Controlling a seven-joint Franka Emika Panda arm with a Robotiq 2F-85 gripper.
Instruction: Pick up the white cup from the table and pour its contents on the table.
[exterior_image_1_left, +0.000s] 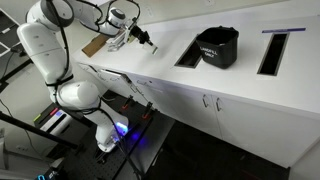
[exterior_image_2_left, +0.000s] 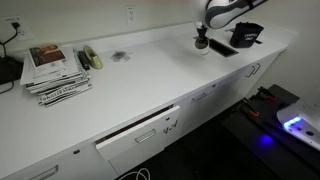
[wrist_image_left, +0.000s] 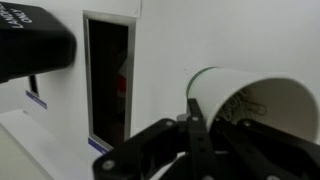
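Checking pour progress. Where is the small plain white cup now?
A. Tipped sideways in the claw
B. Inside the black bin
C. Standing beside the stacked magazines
A: in the wrist view the small plain white cup lies tipped in the claw, its inside visible.

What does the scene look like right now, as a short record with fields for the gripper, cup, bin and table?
gripper: low over the table, at the white cup; grip unclear
white cup: mouth turned toward the wrist camera
contents: paper clips inside the cup
table: white countertop with dark cut-outs
black bin: on the table beside a cut-out
cardboard piece: flat, near the robot
papers: stacked at the other end
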